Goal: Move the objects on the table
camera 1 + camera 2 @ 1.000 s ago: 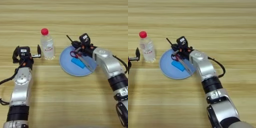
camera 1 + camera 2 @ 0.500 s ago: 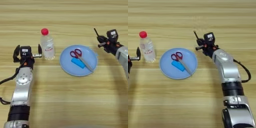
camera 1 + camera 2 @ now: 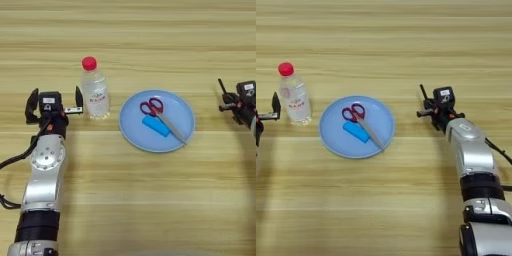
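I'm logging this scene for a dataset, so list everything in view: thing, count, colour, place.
water bottle: one, clear with a red cap, upright, left of the plate.
plate: one, light blue, mid-table.
scissors: one pair, red handles, lying on the plate.
block: one, blue, on the plate beside the scissors.
stick: one, thin and black, held in the right pincer, right of the plate.
table: one, light-brown wood, under everything.
left pincer: black, open, just left of the bottle, holding nothing.
right pincer: black, right of the plate, shut on the stick.
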Robot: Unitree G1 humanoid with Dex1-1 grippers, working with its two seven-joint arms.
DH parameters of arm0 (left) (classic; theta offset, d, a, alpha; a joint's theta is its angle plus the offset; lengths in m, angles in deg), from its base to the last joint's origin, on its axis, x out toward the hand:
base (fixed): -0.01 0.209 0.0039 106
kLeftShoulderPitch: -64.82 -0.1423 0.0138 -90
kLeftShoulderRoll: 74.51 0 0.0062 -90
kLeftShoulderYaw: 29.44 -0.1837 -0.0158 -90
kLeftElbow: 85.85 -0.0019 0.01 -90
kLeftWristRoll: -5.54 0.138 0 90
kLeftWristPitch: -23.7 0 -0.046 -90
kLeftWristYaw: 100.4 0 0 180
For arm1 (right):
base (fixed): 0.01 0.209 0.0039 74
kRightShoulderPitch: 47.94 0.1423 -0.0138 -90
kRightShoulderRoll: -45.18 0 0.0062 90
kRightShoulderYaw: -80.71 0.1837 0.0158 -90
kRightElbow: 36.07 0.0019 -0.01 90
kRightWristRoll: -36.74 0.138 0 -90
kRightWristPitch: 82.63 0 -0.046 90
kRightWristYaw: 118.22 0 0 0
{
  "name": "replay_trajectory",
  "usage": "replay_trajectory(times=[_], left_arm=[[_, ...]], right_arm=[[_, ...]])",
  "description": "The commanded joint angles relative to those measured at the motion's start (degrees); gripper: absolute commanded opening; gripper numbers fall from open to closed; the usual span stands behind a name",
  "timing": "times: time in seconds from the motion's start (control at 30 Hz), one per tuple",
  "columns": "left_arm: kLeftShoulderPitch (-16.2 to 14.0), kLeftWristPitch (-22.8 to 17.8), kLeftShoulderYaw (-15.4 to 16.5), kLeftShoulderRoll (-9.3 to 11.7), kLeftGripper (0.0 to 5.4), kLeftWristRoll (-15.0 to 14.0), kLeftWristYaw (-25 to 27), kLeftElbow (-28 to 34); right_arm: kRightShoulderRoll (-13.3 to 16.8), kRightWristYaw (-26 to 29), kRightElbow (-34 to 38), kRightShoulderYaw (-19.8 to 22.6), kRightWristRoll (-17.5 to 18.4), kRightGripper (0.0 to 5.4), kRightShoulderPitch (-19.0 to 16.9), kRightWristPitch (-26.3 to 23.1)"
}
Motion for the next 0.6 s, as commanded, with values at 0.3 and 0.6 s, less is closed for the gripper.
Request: replay_trajectory(times=[0.3,0.6], left_arm=[[0.28,0.40,-0.03,0.35,5.40,0.26,0.10,-0.16],[0.27,0.35,0.04,0.31,5.40,0.24,0.02,-0.16]], right_arm=[[-0.13,-0.54,-6.46,-1.06,-0.73,0.72,1.07,3.65],[-0.89,0.53,-5.06,-0.71,0.85,1.82,0.92,4.60]])
